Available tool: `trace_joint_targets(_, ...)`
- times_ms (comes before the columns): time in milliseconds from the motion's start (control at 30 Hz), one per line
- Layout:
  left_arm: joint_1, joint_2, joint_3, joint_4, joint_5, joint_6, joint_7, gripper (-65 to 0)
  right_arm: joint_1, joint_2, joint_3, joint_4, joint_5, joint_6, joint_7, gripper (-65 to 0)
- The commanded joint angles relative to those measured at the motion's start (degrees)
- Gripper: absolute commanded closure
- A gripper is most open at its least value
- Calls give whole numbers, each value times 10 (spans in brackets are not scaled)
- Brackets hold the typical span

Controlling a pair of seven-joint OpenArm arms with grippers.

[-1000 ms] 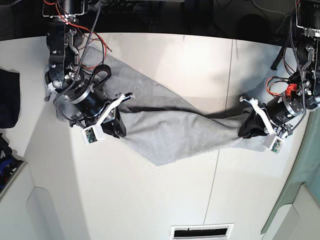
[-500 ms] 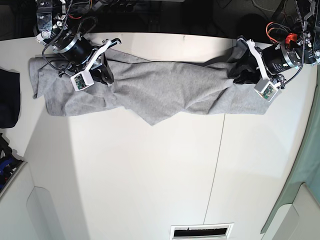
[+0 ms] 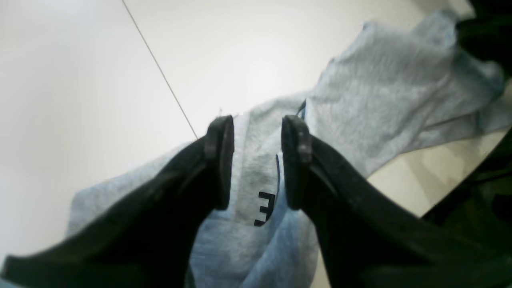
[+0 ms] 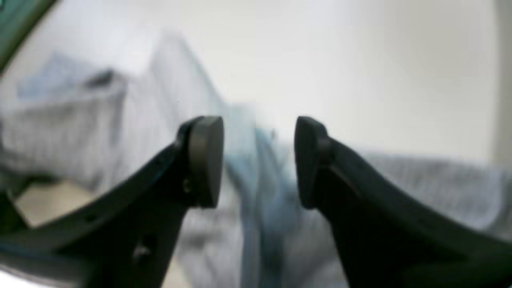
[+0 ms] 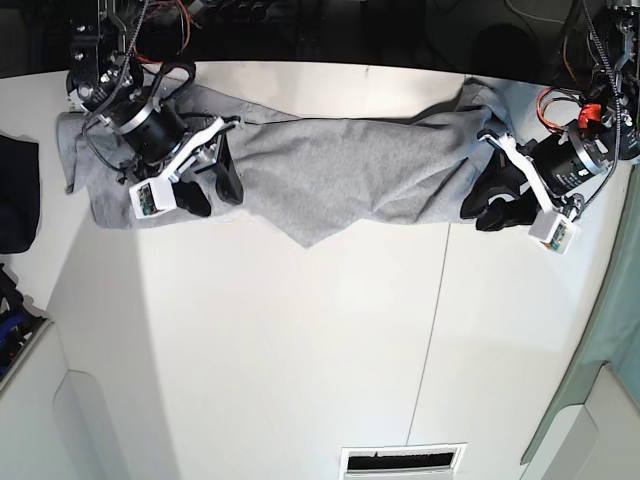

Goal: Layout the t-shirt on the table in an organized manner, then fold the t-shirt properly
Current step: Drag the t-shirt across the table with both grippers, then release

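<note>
Along the far side of the desk [image 5: 300, 350], base view: you have the heather-grey t-shirt [image 5: 340, 170] lying crosswise in a rumpled band, one corner pointing toward the near side.
Left tool [image 5: 489, 212], base view: its jaws stand parted, high above the shirt's near edge.
Right tool [image 5: 217, 198], base view: also spread, over the cloth near the other end.
Count, base view: you have one t-shirt, two tools and one desk, with one thin seam [image 5: 425, 350] running from the shirt toward the near edge.
Fabric, left wrist view: the folds look soft and limp, so expect light, floppy cotton that creases easily; it is unlikely to be fragile or slippery.
Black block lettering [image 3: 266, 208], left wrist view: you see only a scrap of it between the fingers, partly tucked into a fold.
Left fingers, left wrist view: apart, pinching nothing.
Right fingers, right wrist view: wide apart, with no cloth clamped; the picture is blurred, so you cannot read fine creases.
Grasp, right wrist view: the bunched ridge between the fingers may hold several layers; you would probably do better taking a single outer edge at each end, then drawing both outward to flatten it before folding.
</note>
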Motion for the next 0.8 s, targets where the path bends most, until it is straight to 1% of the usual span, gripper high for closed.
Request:
trace_joint_targets(0, -13, -7, 5, -11, -7, 5, -10, -229, 21, -10, 1, 8, 8, 0, 15, -289)
trace_joint_targets(100, -31, 3, 37, -62, -7, 4, -9, -229, 69, -36, -2, -15, 5, 1, 15, -289)
trace_joint_targets(167, -41, 9, 56, -82, -2, 5, -5, -229, 106, -49, -10, -57, 0, 1, 15, -289)
trace_joint_targets(233, -49, 17, 67, -92, 20, 5, -5, -229, 145, -61, -26, -120, -4, 2, 15, -289)
trace_joint_targets(300, -52, 25, 68, -96, 50, 6, -11, -229, 176, -68, -51, -191, -20, 14, 15, -288)
trace_joint_targets(367, -52, 26, 68, -103, 84, 38, -28, -229, 194, -70, -84, -250, -33, 21, 15, -283)
trace_joint_targets(400, -53, 25, 68, -110, 99, 58, -37, -229, 197, -70, -100, -269, -35, 20, 15, -261)
trace_joint_targets(433, -57, 25, 68, -121, 117, 73, -43, -229, 197, -70, -114, -279, -34, 20, 15, -210)
trace_joint_targets(500, -77, 25, 68, -152, 139, 78, -45, -229, 194, -70, -130, -276, -31, 21, 15, -76)
trace_joint_targets(533, -90, 25, 68, -169, 141, 78, -45, -229, 192, -71, -132, -268, -27, 23, 15, -37)
trace_joint_targets(567, -103, 26, 68, -188, 141, 78, -45, -229, 189, -71, -132, -256, -22, 26, 15, -23)
trace_joint_targets(633, -128, 27, 68, -222, 141, 78, -45, -229, 181, -71, -132, -227, -21, 30, 13, -21)
trace_joint_targets(700, -146, 27, 68, -256, 141, 78, -45, -229, 164, -71, -132, -188, -21, 31, 8, 0)
trace_joint_targets(767, -163, 27, 68, -294, 142, 78, -45, -229, 142, -71, -132, -142, -21, 31, -6, 0)
